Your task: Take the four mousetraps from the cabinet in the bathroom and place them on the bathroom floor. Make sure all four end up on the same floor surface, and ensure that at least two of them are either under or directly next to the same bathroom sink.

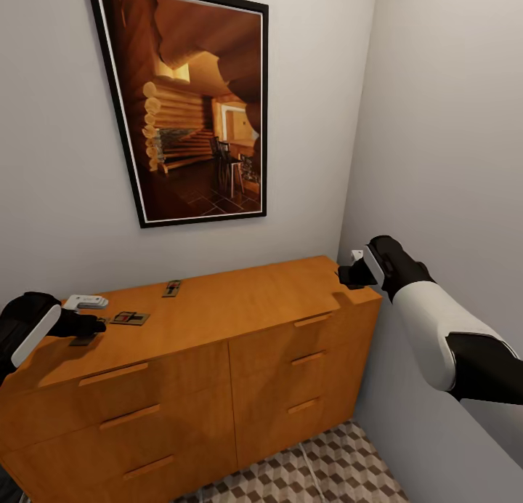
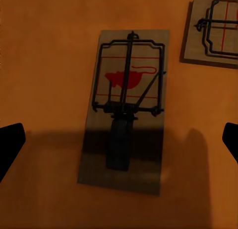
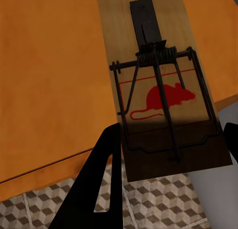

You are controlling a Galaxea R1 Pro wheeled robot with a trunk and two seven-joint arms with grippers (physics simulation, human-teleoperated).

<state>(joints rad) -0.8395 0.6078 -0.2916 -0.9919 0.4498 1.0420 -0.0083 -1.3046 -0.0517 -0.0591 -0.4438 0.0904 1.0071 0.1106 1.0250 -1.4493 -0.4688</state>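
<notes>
Head view: the orange-brown cabinet (image 1: pixel 218 321) stands against a grey wall beneath a framed picture (image 1: pixel 190 99) of a log interior; two mousetraps lie flat on its top, one near the back edge (image 1: pixel 172 288) and one nearer the left end (image 1: pixel 131 318). The left gripper (image 1: pixel 87 327) hovers over the cabinet top at the left end, the right gripper (image 1: pixel 349 274) at the right front corner; a patch of cube-patterned bathroom floor (image 1: pixel 319 474) shows below. Left wrist view: the left gripper's fingers (image 2: pixel 10 147) are spread wide on either side of a mousetrap (image 2: pixel 126 110) lying flat on the top, a further trap (image 2: pixel 213 33) just beside it. Right wrist view: a mousetrap (image 3: pixel 161 85) overhangs the cabinet edge above the floor tiles, between the fingers (image 3: pixel 99 184); whether they pinch it cannot be told.
</notes>
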